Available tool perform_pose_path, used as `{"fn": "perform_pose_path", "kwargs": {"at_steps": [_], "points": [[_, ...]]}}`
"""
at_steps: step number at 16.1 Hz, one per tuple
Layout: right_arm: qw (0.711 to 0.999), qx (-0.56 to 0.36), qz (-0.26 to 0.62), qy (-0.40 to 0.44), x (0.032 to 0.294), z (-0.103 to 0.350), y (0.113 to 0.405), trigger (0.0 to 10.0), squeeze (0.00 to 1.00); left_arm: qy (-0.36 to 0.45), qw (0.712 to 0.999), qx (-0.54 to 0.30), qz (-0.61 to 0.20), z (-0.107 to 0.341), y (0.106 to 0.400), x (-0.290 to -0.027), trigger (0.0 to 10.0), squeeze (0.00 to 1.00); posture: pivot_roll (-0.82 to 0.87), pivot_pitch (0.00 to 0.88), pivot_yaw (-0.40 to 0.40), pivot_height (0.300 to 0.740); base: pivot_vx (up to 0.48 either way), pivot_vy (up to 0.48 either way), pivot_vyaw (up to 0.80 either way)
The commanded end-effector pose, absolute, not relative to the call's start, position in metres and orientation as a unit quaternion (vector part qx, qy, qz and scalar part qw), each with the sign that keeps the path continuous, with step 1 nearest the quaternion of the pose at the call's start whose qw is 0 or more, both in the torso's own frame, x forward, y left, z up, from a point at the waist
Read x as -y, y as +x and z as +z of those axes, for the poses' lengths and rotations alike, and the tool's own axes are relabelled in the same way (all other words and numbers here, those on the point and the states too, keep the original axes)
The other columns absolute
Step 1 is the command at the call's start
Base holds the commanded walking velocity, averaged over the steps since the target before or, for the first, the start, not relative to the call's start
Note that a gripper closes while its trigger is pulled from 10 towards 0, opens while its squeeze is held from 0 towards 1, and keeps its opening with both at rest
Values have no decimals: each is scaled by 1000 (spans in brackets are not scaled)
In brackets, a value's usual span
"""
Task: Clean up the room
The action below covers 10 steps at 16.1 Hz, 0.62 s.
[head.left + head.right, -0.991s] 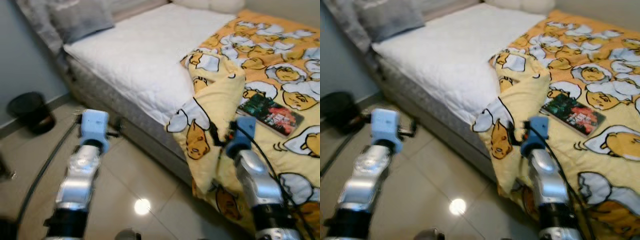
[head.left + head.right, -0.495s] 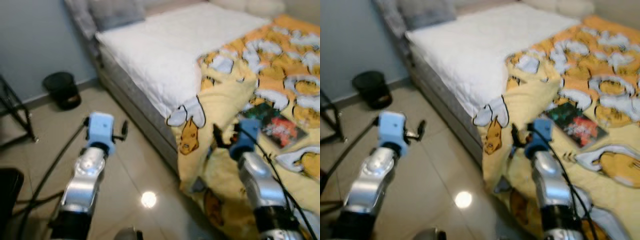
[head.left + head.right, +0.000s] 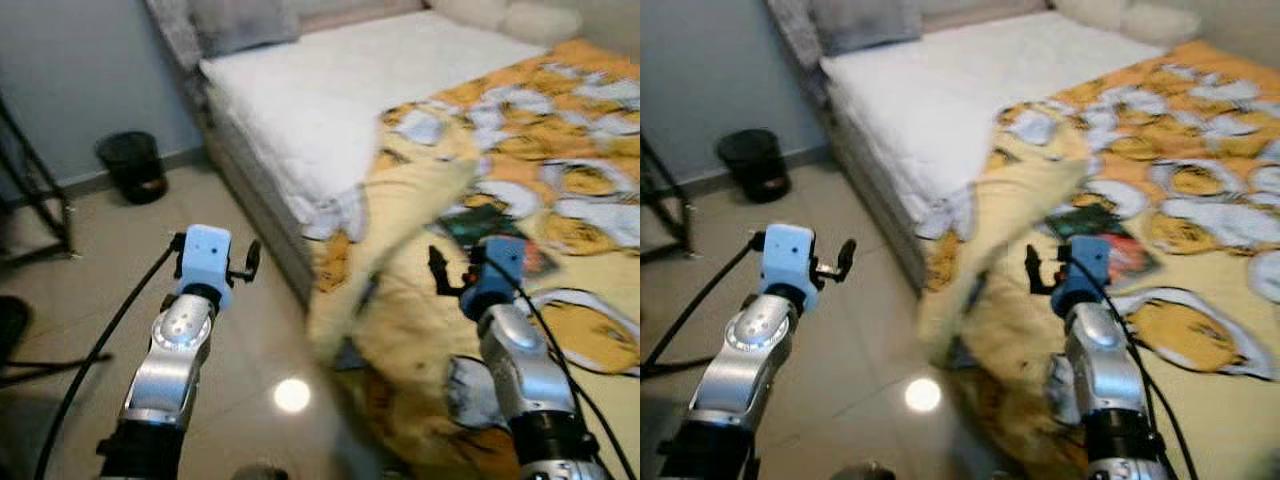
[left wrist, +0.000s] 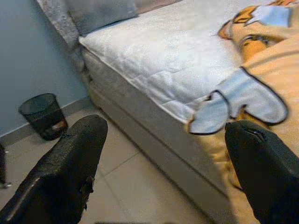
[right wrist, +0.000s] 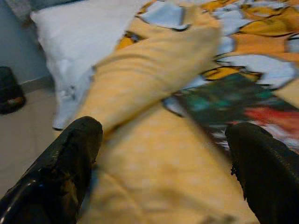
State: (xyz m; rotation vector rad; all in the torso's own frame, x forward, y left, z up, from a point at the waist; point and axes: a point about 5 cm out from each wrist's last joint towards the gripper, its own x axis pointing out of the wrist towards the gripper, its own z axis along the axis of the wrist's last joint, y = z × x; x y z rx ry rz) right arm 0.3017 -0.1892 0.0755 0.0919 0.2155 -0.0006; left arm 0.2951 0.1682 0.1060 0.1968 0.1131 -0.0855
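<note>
Blanket overhanging bed edge — floor alongside

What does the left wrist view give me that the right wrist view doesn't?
Left wrist view: the left hand open over the tiled floor, beside the bed's grey side, with a pillow at the head.

Right wrist view: the right hand open above the book, which lies on the blanket.

Both: the yellow cartoon blanket, the white mattress and the black bin.

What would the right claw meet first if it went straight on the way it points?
Probably the folded-over yellow blanket, lying straight ahead between the open right claw fingers; the book lies just beside that line. Depth is unclear.
</note>
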Motion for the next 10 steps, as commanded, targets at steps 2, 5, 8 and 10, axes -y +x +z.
{"fn": "perform_pose_path", "kwargs": {"at_steps": [2, 5, 8, 10], "points": [[993, -107, 10, 46, 182, 76, 304, 10000, 1000, 107, 992, -58, -33, 106, 294, -176, 10000, 1000, 4, 0, 36, 740, 0, -379, 0], [993, -109, 6, 49, 182, 76, 304, 10000, 1000, 106, 990, -63, -74, 103, 291, -169, 10000, 1000, 8, 0, 34, 740, 0, 0, 0], [993, -108, 5, 51, 181, 78, 303, 10000, 1000, 128, 982, -61, -125, 103, 284, -161, 10000, 1000, 12, 0, 32, 740, 0, 0, 0], [993, -100, 4, 58, 182, 83, 301, 10000, 1000, 140, 977, -58, -150, 104, 276, -160, 10000, 1000, 15, 0, 31, 740, 0, 0, 0]]}}
